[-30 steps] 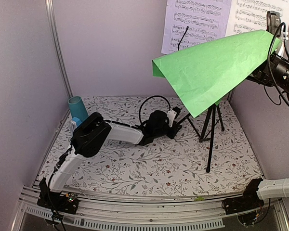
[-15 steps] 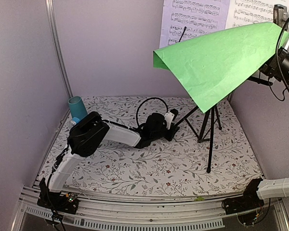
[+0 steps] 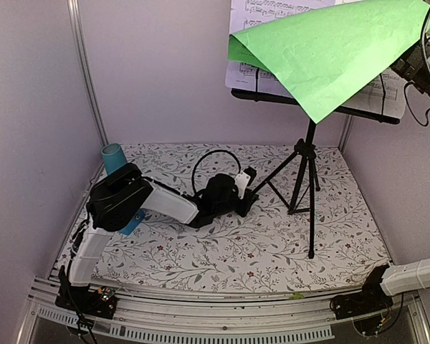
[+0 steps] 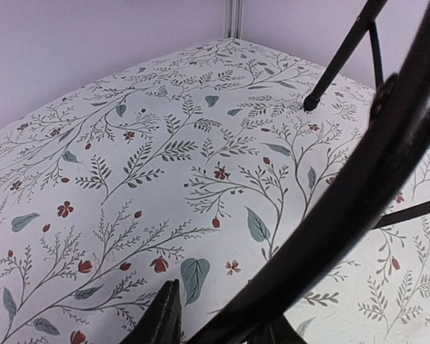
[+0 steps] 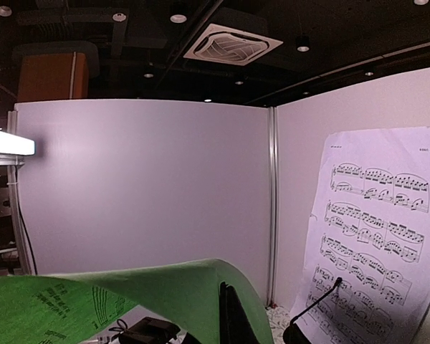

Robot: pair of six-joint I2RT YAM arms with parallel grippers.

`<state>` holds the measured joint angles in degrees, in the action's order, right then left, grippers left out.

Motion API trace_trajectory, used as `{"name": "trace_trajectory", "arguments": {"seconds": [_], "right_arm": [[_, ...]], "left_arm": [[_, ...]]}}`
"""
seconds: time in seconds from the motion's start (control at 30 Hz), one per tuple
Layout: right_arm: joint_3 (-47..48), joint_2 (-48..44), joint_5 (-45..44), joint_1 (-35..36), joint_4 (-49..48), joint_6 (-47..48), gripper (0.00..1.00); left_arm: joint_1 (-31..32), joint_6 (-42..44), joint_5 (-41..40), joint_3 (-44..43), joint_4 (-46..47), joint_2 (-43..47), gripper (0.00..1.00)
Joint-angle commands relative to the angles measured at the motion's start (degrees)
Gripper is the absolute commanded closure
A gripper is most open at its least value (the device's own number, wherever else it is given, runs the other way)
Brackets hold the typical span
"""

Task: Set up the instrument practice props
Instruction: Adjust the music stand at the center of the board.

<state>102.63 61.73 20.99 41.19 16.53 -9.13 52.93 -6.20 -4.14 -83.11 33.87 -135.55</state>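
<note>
Top external view had the right gripper point(image 3: 416, 64) way up on the right, clamped shut on one edge of the green page point(image 3: 330, 50). Page drooped off to the left, long side running across, hanging over the desk point(image 3: 322, 102) where the white pages point(image 3: 245, 72) sat. So the desk was below and left of it, right arm much nearer. Down low the left gripper point(image 3: 241, 188) looked pinched on a stand point(image 3: 309, 179) leg point(image 4: 330, 215).

Tripod legs point(image 3: 310, 215) and left arm point(image 3: 165, 204) block mid-table; the near tablecloth point(image 3: 236, 251) lies open.
</note>
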Motion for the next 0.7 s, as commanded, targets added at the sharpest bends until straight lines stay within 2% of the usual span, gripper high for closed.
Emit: {"name": "trace_trajectory", "arguments": {"seconds": [0.0,0.3,0.67], "right_arm": [[5.4,2.7,-6.8,-0.2,1.6,1.6,1.00],[10.9,6.7,-10.0,-0.2,2.1,2.3,1.00],[14.1,8.7,-15.7,-0.2,2.7,6.9,1.00]], "left_arm": [[1.0,-6.0,2.8,3.8,-0.4,2.1,0.83],[1.0,-3.5,7.2,6.2,-1.6,3.5,0.94],[1.4,-2.1,7.5,9.8,-1.8,5.3,0.97]]}}
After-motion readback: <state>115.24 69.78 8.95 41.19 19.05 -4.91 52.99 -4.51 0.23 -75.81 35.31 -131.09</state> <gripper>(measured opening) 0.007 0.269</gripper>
